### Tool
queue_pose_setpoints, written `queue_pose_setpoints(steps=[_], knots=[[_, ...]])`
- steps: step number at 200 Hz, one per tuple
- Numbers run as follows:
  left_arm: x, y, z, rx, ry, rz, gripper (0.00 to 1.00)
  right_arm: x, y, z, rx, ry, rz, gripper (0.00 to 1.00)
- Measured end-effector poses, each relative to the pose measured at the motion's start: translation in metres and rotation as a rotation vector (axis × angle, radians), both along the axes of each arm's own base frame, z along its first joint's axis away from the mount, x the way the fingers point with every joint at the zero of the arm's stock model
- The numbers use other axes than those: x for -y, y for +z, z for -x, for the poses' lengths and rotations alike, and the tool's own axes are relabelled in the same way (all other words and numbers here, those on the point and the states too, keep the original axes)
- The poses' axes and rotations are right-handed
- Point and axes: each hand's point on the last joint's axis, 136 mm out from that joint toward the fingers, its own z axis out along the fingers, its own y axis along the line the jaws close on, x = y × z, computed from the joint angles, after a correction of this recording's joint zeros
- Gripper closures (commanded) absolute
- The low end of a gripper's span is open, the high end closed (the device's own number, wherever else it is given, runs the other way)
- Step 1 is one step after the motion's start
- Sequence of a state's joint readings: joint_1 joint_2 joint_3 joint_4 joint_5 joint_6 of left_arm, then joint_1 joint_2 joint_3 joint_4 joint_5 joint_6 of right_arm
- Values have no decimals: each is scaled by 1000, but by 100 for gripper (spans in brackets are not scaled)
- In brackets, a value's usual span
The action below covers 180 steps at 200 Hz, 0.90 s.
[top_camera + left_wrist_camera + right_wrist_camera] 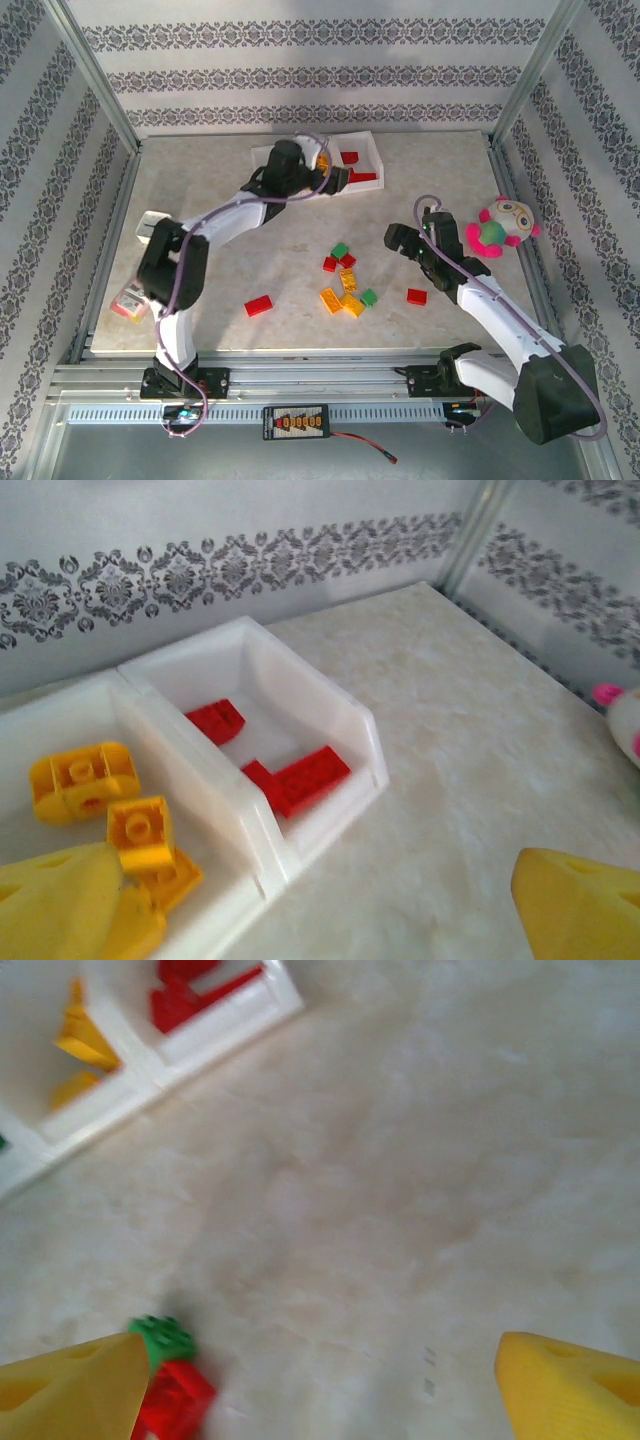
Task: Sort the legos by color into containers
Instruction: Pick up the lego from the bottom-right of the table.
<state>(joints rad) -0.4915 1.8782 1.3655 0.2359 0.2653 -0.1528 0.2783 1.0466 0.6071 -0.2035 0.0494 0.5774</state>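
The small studded plastic bricks in red, green and yellow-orange (346,286) lie clustered mid-table, single red ones apart on either side; more rest in the joined white translucent plastic bins (345,715) at the far edge, yellow-orange bricks (82,780) in one compartment, red bricks (300,776) in the next; the left gripper (320,920) hangs over these bins, fingers spread wide, grasping nothing, its arm hiding part of them from above; the right gripper (320,1390) hovers released over bare table, a green brick (160,1340) touching a red brick (176,1400) just beside one finger; a pink-and-green plush toy (500,228) sits near the right edge; the smooth beige marbled tabletop (450,170) is walled by grey-patterned striped wallpaper (300,80).
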Motion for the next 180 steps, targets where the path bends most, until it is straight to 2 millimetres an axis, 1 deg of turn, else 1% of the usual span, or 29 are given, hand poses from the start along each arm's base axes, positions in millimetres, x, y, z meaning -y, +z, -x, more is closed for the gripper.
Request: queue_pose_setpoints(steps=[8, 23, 36, 50, 58, 73, 87, 95, 111, 136, 152, 180], knots=[[-5, -5, 16, -2, -16, -2, 1, 4, -2, 7, -17, -8, 33, 10], [-14, -23, 46, -30, -50, -19, 1, 9, -3, 20, -36, -18, 83, 10], [-15, -37, 71, -52, -90, -38, 1, 10, -6, 32, -51, -16, 123, 9], [-10, -52, 102, -66, -153, -64, 1, 13, -13, 46, -84, -13, 160, 9], [-7, -58, 119, -68, -192, -75, 1, 14, -21, 55, -117, -14, 178, 9], [5, -64, 151, -65, -279, -85, 1, 18, -38, 70, -191, -17, 202, 8], [15, -65, 173, -65, -348, -83, 0, 21, -52, 82, -255, -23, 216, 8], [20, -64, 182, -61, -382, -79, 0, 24, -60, 87, -287, -30, 224, 7], [29, -61, 193, -55, -430, -69, 0, 28, -73, 96, -345, -33, 246, 7], [34, -57, 197, -41, -460, -60, 1, 31, -88, 102, -415, -30, 279, 9], [35, -57, 198, -32, -467, -63, 0, 30, -96, 105, -454, -21, 290, 13], [36, -63, 198, -41, -476, -71, 0, 25, -105, 105, -489, -4, 282, 25]])
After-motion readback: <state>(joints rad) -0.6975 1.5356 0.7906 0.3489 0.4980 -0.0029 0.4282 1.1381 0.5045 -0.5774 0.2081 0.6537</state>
